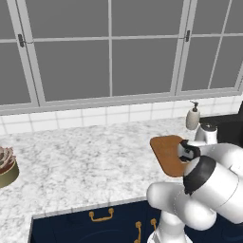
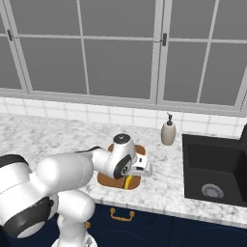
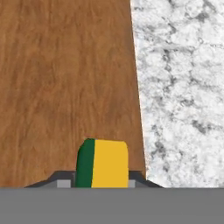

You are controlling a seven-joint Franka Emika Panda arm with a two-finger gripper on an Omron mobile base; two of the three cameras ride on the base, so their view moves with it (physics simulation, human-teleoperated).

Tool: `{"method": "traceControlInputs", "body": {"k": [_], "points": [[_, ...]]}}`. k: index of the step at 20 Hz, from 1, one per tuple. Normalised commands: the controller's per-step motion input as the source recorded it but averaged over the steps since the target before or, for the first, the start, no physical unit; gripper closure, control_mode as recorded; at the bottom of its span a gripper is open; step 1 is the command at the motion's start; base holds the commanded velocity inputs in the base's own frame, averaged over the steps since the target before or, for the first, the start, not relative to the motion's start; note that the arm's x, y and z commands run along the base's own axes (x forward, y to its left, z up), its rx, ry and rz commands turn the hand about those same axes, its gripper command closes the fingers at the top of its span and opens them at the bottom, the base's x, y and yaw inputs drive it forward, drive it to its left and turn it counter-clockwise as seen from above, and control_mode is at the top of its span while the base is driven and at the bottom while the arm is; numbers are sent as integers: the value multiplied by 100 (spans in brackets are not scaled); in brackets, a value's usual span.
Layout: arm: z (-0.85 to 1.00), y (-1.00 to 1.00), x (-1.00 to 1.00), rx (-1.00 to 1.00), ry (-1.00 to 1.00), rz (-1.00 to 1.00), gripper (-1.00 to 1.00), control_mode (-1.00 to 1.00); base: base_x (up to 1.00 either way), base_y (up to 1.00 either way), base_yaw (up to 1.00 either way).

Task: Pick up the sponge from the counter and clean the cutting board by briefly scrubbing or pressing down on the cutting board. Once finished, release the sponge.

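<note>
The small rectangular sponge, dark green layer on a yellow base (image 3: 103,162), sits at the bottom centre of the hand view, pinched between the two dark fingertips of the gripper (image 3: 101,181), which hold it narrow from either side. In the right base view its yellow end (image 2: 127,182) pokes out below the white wrist, just at the near edge of the board. Under it lies the one flat brown wooden cutting board with rounded corners (image 3: 65,78), filling the left of the hand view; whether sponge and board touch, I cannot tell. The arm covers part of the board from both base cameras. The white-and-grey marbled counter (image 1: 85,161) spreads around it. One pale soap dispenser (image 2: 168,132) stands upright behind the board. One black sink basin (image 2: 212,166) at right, cut off by the frame. At far left, one round bowl holding a plant (image 1: 6,167), half cut off.
</note>
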Motion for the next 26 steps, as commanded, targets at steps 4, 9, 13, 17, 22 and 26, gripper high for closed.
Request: {"method": "traceControlInputs", "body": {"k": [4, 9, 13, 17, 22, 26], "points": [[6, -4, 28, 0, 0, 0, 100, -100, 0, 0, 0], [0, 10, 15, 0, 0, 0, 100, -100, 0, 0, 0], [0, 46, 0, 0, -1, 0, 100, -100, 0, 0, 0], [0, 48, 33, 4, -11, 0, 100, -100, 0, 0, 0], [0, 48, 77, 5, -11, 0, 100, -100, 0, 0, 0], [0, 36, 87, 4, -10, 0, 100, -100, 0, 0, 0]]}}
